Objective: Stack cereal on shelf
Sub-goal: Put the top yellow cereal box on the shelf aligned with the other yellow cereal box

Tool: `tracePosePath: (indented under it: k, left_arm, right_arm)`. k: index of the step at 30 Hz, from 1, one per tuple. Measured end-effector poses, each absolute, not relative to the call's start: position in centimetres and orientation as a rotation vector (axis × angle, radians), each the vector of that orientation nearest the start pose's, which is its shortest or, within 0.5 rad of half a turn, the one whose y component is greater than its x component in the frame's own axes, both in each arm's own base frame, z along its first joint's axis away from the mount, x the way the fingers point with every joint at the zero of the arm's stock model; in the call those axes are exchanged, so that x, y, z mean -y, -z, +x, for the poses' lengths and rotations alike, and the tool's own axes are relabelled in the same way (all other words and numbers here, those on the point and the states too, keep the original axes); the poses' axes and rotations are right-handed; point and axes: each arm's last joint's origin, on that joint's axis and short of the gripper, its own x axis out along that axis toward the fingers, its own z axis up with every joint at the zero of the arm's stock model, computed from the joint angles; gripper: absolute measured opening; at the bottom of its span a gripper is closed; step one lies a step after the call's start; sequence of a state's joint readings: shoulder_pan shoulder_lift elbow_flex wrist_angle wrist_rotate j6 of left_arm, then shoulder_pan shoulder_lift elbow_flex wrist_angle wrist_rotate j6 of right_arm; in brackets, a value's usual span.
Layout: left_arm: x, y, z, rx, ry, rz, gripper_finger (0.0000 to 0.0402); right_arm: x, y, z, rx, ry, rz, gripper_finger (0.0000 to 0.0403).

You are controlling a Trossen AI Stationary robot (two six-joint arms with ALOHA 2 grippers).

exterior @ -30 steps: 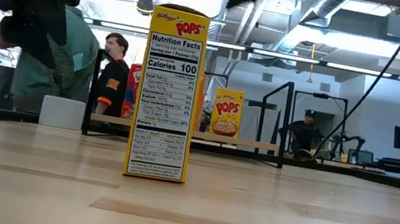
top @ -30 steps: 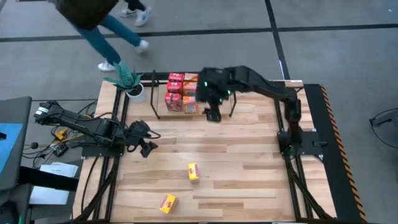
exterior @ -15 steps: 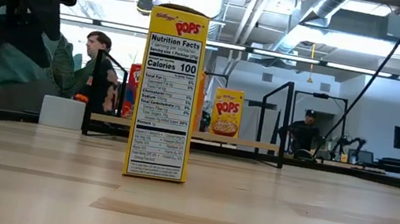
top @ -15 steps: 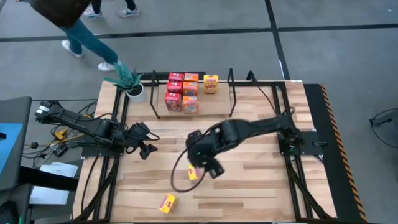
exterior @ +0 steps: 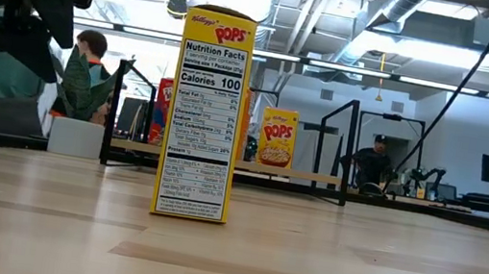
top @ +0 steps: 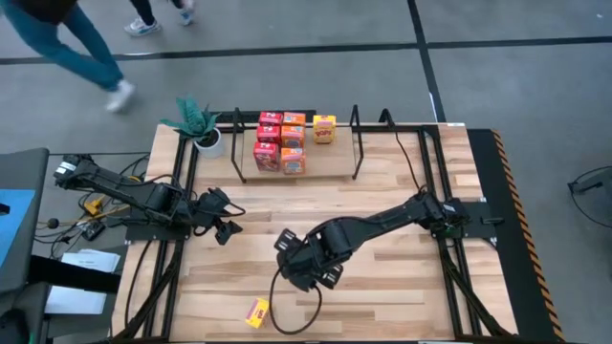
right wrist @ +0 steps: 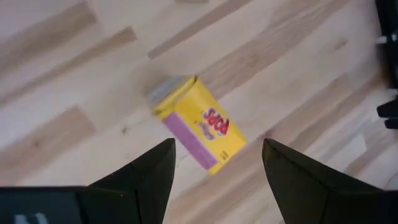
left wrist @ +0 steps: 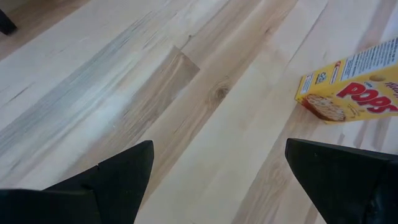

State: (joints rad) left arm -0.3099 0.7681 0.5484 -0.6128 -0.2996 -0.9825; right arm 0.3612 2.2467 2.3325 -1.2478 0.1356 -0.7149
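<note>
Widest first: on the wooden surface (top: pixel 402 287) the big change is the right arm. A second ago it was up at the shelf (top: pixel 356 153); now it has swung all the way back and reaches down over the front-centre of the boards.

The shelf itself has gained one. A yellow Pops box on the shelf (top: pixel 324 128) stands by itself just beside the red and orange boxes (top: pixel 279 141), and nothing is touching it. I take that placement as done.

The left arm waits at the left edge as before. The left hand (top: pixel 226 227) hangs low over the wood with its fingers spread wide, holding nothing.

Now the right hand (top: pixel 308 270). From above, it covers the spot where the standing box was showing half a second ago, so I go by its own wrist camera. There the fingers are spread and empty, with the yellow Pops box (right wrist: pixel 199 132) framed on the wood between and beyond them, not touched yet. From table height that same box (exterior: pixel 204 112) stands upright, and dark parts of the hand are just coming in at the top edge above it.

My read: this is the approach for the next pick, hand released and lining up, still to descend and close.

After this one, the last yellow box (top: pixel 257 311) stands upright near the front edge, well apart from both hands. It will probably be the awkward one.
</note>
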Motion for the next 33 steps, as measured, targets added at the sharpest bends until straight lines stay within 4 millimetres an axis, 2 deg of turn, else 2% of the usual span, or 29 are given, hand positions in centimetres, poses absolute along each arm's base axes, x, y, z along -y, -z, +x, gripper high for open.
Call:
tracePosePath:
  k: [4, 9, 13, 20, 25, 33]
  left_arm:
    - [3.6, -22.2, 14.2, -0.710, -0.383, -0.685, 0.0355]
    - [3.6, -22.2, 14.2, -0.695, -0.405, -0.692, 0.0355]
    - [3.5, -22.2, 14.2, -0.690, -0.411, -0.689, 0.0355]
    - [3.5, -22.2, 14.2, -0.673, -0.433, -0.687, 0.0355]
    - [3.5, -22.2, 14.2, -0.670, -0.439, -0.696, 0.0355]
    - [3.4, -22.2, 14.2, -0.661, -0.451, -0.702, 0.0355]
  right_arm:
    - [-15.9, -30.1, 43.3, -1.024, -0.637, -0.964, 0.0265]
    - [-15.9, -30.4, 44.0, -0.929, -0.663, -1.043, 0.0265]
    - [-15.6, -30.2, 43.8, -0.947, -0.720, -1.055, 0.0265]
    - [-15.5, -28.4, 43.9, -0.975, -0.787, -1.064, 0.0265]
    - [-15.7, -26.1, 44.3, -0.965, -0.806, -1.121, 0.0265]
    - [-15.4, -26.2, 44.7, -0.934, -0.797, -1.186, 0.0265]
